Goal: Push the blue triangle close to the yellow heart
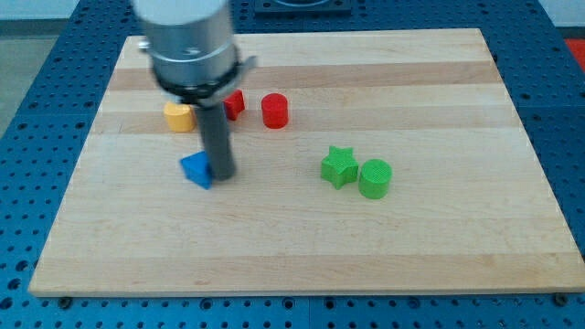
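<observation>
The blue triangle (196, 170) lies on the wooden board at the view's centre left. My tip (222, 173) rests on the board right beside it, touching its right side. The yellow heart (179, 117) lies above the blue triangle, toward the view's top, partly hidden by the arm's grey body. About a block's width of bare board separates the two.
A red block (235, 103), partly hidden behind the rod, and a red cylinder (274, 111) lie right of the yellow heart. A green star (338, 167) and a green cylinder (375, 178) sit together at the view's centre right. The board's edge (302, 291) runs along the bottom.
</observation>
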You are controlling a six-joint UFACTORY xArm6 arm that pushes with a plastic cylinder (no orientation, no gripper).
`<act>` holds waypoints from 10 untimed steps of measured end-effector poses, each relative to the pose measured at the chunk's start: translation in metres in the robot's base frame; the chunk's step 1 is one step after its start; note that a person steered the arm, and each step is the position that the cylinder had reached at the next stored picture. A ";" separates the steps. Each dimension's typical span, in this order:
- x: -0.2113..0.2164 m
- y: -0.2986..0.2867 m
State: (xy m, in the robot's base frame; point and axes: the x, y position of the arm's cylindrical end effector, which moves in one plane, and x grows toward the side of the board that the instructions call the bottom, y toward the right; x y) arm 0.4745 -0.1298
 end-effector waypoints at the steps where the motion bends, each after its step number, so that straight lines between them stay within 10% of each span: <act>1: 0.000 -0.018; 4: 0.044 -0.060; 10: -0.024 -0.049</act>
State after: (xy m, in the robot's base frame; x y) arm 0.4504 -0.1792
